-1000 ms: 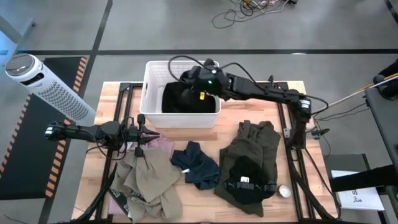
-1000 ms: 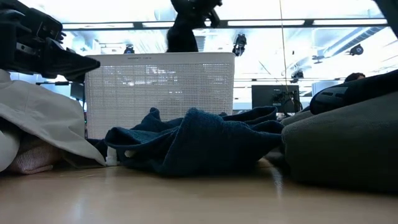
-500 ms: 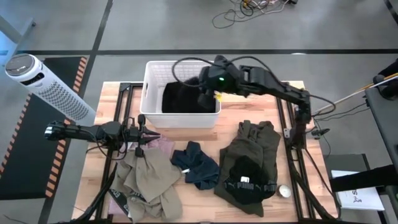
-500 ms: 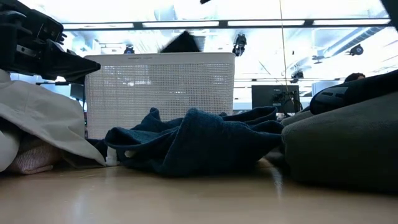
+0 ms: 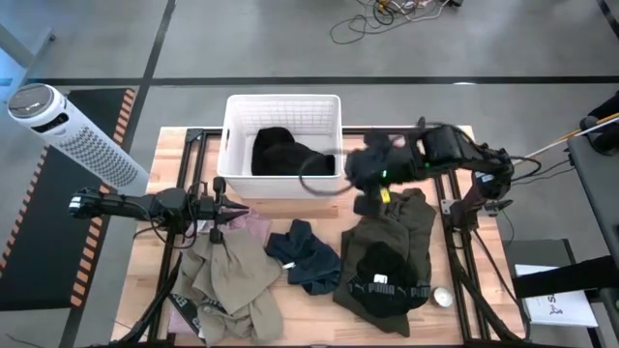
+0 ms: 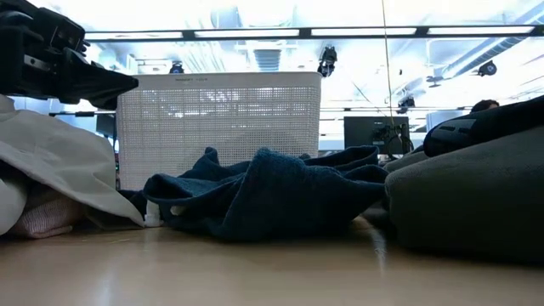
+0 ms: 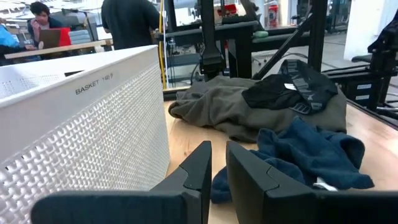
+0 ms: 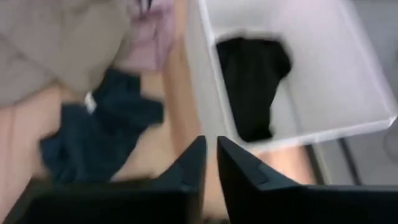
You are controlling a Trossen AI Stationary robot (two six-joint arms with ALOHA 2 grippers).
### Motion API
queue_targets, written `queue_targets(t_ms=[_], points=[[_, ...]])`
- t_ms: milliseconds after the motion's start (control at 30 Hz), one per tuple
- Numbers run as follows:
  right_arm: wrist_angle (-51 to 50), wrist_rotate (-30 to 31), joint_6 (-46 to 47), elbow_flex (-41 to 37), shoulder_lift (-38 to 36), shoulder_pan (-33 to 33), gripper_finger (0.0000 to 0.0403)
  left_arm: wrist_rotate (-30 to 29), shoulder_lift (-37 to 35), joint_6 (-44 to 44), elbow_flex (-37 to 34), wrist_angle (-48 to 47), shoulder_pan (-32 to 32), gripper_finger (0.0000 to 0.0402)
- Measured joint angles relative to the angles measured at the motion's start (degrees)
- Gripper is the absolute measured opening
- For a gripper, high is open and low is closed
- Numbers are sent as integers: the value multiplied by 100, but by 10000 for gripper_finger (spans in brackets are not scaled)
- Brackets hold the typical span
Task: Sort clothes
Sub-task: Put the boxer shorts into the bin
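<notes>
Black garment (image 5: 282,152) sits in white bin (image 5: 235,116), upper centre of high view. My right gripper (image 5: 369,203), centre-right, fingers nearly together, empty. Next pick prob. black garment on top of olive one: soft, light, limp; pinch a raised fold near edge.

**Cloth, plastic and wood**

The white perforated plastic bin (image 7: 81,137) looks hard and matt. The dark teal-blue garment (image 6: 263,191) is soft, nubbly cloth; the dark olive garment (image 5: 392,227) looks smoother. The pale wooden bench (image 6: 255,268) has a slight sheen.
</notes>
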Motion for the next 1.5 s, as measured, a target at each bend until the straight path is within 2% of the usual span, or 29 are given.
queue_targets(t_ms=[133,233,500,667,1000,1133,1300,1500], points=[[-302,-55,867,-342,-25,522,7,0,10,4,0,-2,0,36],[-305,-414,1362,-864,-174,955,6,0,18,5,0,-2,0,36],[126,-745,2908,-2964,-667,1945,2,0,28,0,0,47,0,36],[1297,-1190,3129,-4195,-933,2054,1,0,44,-8,0,178,1,36],[3419,-1951,3724,-6076,-1550,2093,0,33,112,-136,0,464,0,36],[3686,-2012,4034,-6546,-1617,2116,3,33,156,-157,2,468,0,36],[3713,-2043,4036,-6854,-1522,2115,35,30,170,-189,2,541,0,36],[3813,-2153,4010,-7092,-1488,2113,118,-6,168,-220,2,758,1,36]])
